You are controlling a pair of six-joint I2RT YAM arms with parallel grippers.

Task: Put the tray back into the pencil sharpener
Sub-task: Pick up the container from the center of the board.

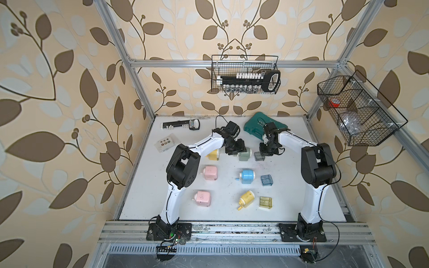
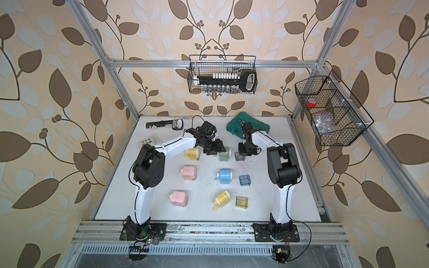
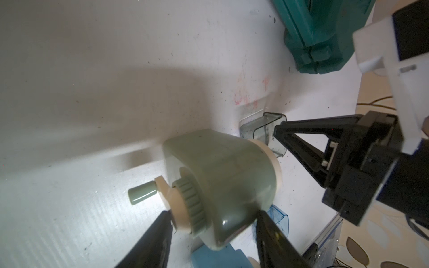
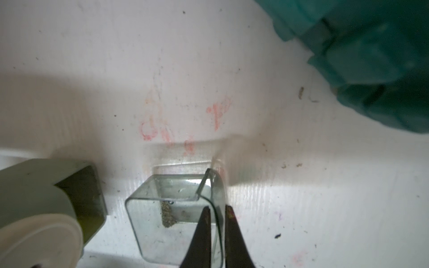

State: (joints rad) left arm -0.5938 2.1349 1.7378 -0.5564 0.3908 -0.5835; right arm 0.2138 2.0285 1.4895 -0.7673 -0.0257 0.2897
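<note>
The right gripper (image 4: pixel 217 211) is closed narrowly on one side wall of the clear grey tray (image 4: pixel 162 208), one finger inside and one outside. The tray rests on the bench (image 1: pixel 232 208), toward the middle of its far edge, just beside the cream end of the green sharpener (image 3: pixel 220 162), with a small gap between them. The left gripper (image 3: pixel 212 213) clamps that sharpener's two sides. Beyond, by the far edge, lies a teal case (image 1: pixel 257 124).

A robotics test cell is indicated: a white tabletop (image 1: pixel 290 197) is enclosed by a silver aluminium-profile frame (image 1: pixel 232 63) backed with beige leaf-patterned wallpaper (image 1: pixel 185 27). Two white-and-black robot arms (image 1: pixel 312 201) are bolted to a front metal rail (image 1: pixel 232 228), and black wire baskets (image 1: pixel 216 76) are hung from the frame.
</note>
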